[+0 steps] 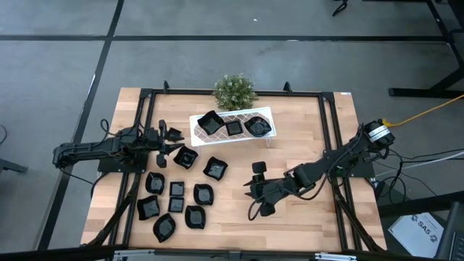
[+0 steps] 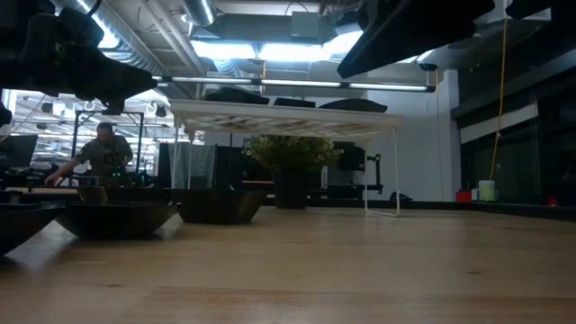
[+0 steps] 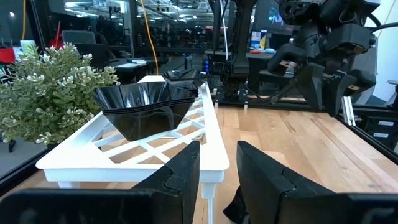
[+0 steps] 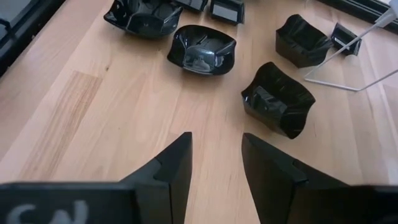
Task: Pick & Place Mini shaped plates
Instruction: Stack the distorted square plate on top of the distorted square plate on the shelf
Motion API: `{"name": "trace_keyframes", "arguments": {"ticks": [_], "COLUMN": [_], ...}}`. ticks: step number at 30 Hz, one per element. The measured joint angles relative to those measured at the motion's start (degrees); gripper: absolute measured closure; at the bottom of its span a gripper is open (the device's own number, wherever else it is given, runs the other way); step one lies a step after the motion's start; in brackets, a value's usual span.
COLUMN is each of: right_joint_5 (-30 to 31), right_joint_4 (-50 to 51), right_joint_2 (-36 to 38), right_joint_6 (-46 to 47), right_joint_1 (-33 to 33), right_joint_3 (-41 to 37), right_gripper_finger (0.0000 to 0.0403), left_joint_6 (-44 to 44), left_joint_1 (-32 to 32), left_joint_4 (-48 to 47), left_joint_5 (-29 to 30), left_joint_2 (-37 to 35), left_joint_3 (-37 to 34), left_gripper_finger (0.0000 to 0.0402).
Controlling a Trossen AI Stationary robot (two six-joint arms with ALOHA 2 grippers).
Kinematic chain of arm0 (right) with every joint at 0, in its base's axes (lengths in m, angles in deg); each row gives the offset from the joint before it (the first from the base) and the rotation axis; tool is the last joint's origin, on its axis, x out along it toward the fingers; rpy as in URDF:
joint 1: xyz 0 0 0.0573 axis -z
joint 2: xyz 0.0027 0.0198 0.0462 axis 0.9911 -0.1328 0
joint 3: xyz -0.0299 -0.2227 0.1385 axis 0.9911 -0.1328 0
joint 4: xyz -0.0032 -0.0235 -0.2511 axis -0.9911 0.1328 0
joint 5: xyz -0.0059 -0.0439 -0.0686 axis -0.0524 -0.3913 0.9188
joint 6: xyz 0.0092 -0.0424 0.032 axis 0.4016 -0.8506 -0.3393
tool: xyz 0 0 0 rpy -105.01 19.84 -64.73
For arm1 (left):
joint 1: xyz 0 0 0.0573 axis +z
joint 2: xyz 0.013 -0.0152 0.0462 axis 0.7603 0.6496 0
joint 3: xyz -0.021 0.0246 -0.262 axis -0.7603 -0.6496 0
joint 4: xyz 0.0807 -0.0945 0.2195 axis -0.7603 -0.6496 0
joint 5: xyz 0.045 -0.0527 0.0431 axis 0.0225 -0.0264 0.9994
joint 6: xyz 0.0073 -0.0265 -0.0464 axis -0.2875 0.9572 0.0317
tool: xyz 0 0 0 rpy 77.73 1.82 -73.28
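Note:
Several glossy black mini plates (image 1: 177, 188) lie scattered on the wooden table's left half, and three more rest on the white lattice rack (image 1: 267, 111). My left gripper (image 1: 176, 142) (image 3: 217, 163) is open and empty, level, just left of the rack, above the plate (image 1: 185, 156). The rack's nearest plate (image 3: 146, 102) sits right ahead of it. My right gripper (image 1: 255, 181) (image 4: 216, 149) is open and empty over bare wood at the table's middle, pointing left toward the plate (image 4: 277, 99) and another plate (image 4: 202, 50).
A small green plant (image 1: 234, 90) stands behind the rack at the far edge. The rack stands on thin white legs (image 2: 398, 171). Black frame rails (image 1: 330, 138) run along both table sides. Bare wood lies on the table's right half (image 1: 319, 217). A person (image 2: 103, 153) is in the room beyond.

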Motion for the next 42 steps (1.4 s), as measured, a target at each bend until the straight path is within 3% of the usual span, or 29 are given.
{"name": "trace_keyframes", "arguments": {"ticks": [24, 35, 42], "right_joint_5": [-0.19, -11.65, -12.91], "right_joint_4": [-1.86, -10.53, -22.35], "right_joint_2": [0.0, -2.15, -9.83], "right_joint_6": [1.43, 1.68, -0.71], "right_joint_1": [0.27, 2.03, 2.03], "right_joint_3": [0.0, 0.0, 0.0], "right_gripper_finger": [0.0263, 0.0263, 0.0263], "left_joint_6": [0.0, 0.0, 0.0], "left_joint_1": [0.0, 0.02, 0.01], "left_joint_4": [-0.02, -0.02, -0.02], "left_joint_5": [0.0, 0.01, 0.01], "left_joint_2": [0.02, 0.01, 0.02], "left_joint_3": [0.01, 0.0, 0.02], "left_gripper_finger": [0.0302, 0.0302, 0.0302]}}
